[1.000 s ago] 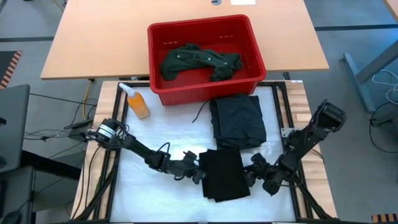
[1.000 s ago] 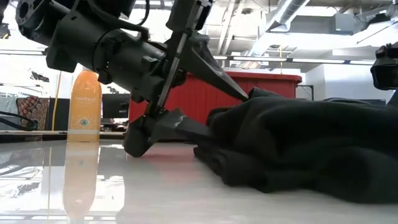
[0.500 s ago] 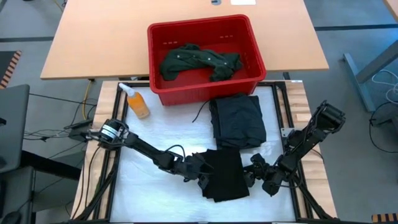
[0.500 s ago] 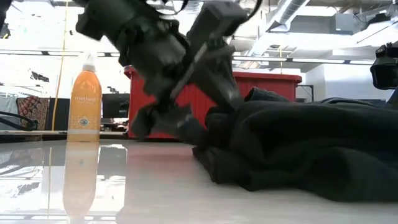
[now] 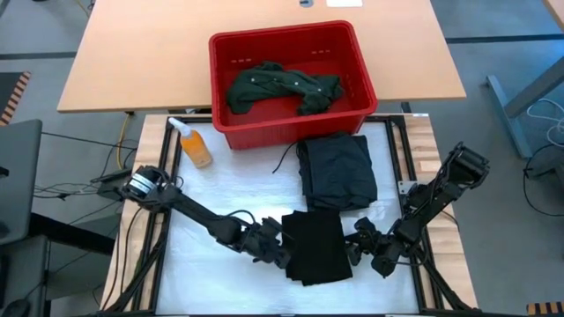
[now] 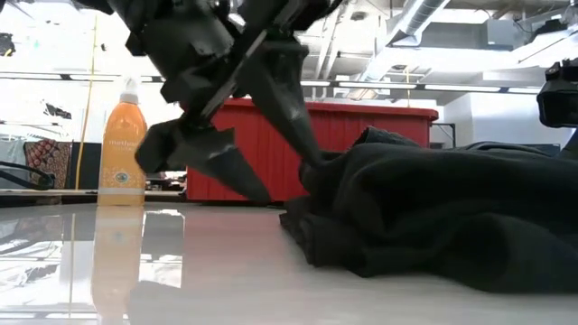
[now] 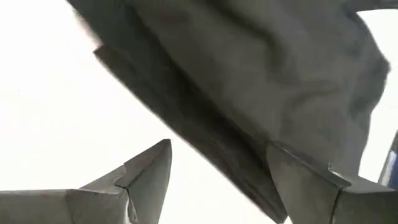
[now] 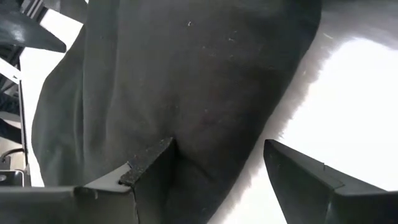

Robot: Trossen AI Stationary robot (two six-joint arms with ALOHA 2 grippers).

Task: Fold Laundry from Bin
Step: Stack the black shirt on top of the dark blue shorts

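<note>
Nearest the front edge of the white-covered table [image 5: 220, 198] lies a folded black garment [image 5: 315, 248], a compact dark rectangle, with a robot gripper at each side. The left gripper [image 5: 275, 253] sits low at the garment's left edge, its fingers spread apart; from its wrist, one finger reaches the folded edge while the other rests over bare table. The right gripper [image 5: 357, 249] sits at the garment's right edge, also spread wide, one finger against the cloth. Neither is pinching anything.

The step in hand appears to be squaring up or finishing this fold. To do it well, each gripper likely needs to slide a lower finger flat along the table under the stacked layers before closing, catching the full thickness rather than only the top layer. Both should move together so the cloth stays square.

Just beyond lies a second folded dark garment [image 5: 336, 171], close to the first. Farther left stands an orange bottle [image 5: 193, 144], well clear of the cloth. Farthest back, the red bin [image 5: 291, 83] spans the table's rear edge and holds a crumpled dark green shirt [image 5: 282, 88], not yet folded
</note>
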